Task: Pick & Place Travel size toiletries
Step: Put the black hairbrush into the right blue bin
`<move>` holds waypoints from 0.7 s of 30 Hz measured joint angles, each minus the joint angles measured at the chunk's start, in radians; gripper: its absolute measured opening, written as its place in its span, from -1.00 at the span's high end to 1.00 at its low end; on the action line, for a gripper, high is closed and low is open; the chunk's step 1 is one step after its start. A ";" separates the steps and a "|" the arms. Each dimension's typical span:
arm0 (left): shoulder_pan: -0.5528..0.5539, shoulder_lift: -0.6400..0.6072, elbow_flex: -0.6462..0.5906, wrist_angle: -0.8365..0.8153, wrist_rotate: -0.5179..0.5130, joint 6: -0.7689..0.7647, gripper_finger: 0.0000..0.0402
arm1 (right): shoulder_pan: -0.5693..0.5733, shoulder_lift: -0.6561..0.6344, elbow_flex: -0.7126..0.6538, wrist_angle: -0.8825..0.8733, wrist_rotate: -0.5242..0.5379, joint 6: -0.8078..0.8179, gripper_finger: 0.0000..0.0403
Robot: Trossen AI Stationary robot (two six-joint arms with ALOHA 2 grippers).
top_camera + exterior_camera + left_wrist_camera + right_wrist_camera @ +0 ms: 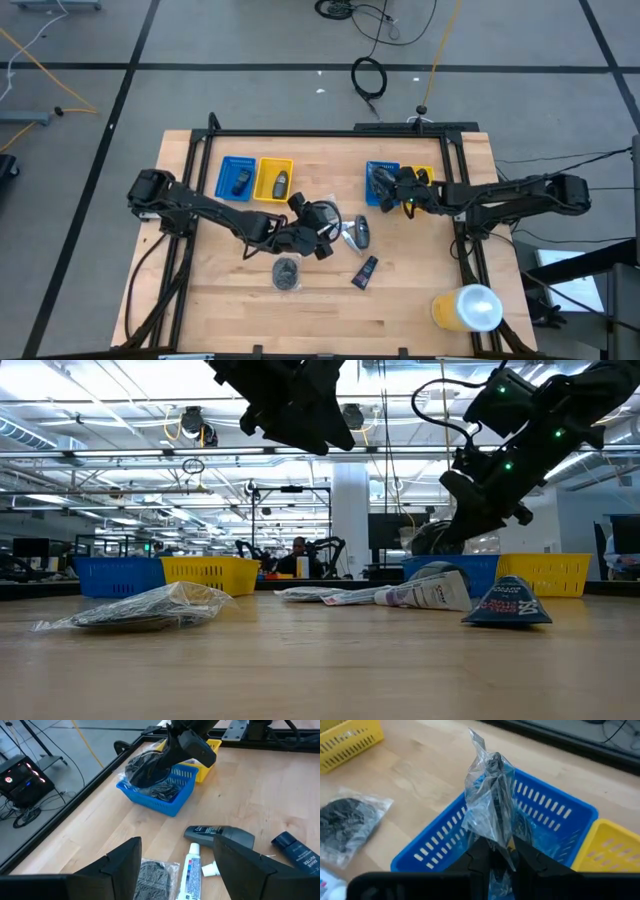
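R gripper [492, 851] hangs over the blue tray [555, 815] near the desk's [420, 290] far R side, fingers nearly shut, pinching a clear-wrapped disc [490, 805] by its wrapper; disc dangles above the tray, w/ another dark wrapped item already inside. L gripper [177, 865] sits mid-desk, fingers spread wide, holding nothing, above a white tube [190, 870] and a wrapped disc [152, 877] lying on the wood. Grey tube [220, 834] just beside them; dark blue tube [297, 852] farther toward the front edge. One more wrapped disc [286, 273] lies nearer the front edge.
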 joint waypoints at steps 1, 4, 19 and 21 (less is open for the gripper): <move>0.000 0.000 0.000 -0.001 0.000 0.000 -0.20 | 0.000 0.000 0.000 -0.004 -0.004 0.002 0.79; 0.000 0.000 0.000 -0.001 0.000 0.000 -0.20 | 0.007 -0.001 0.000 -0.001 -0.008 0.004 0.79; 0.000 0.000 0.000 -0.001 0.001 0.000 -0.20 | 0.014 -0.028 0.000 -0.026 -0.108 -0.051 0.07; 0.000 0.000 0.000 -0.001 0.001 0.000 -0.20 | 0.014 -0.057 0.000 -0.026 -0.108 -0.062 -0.01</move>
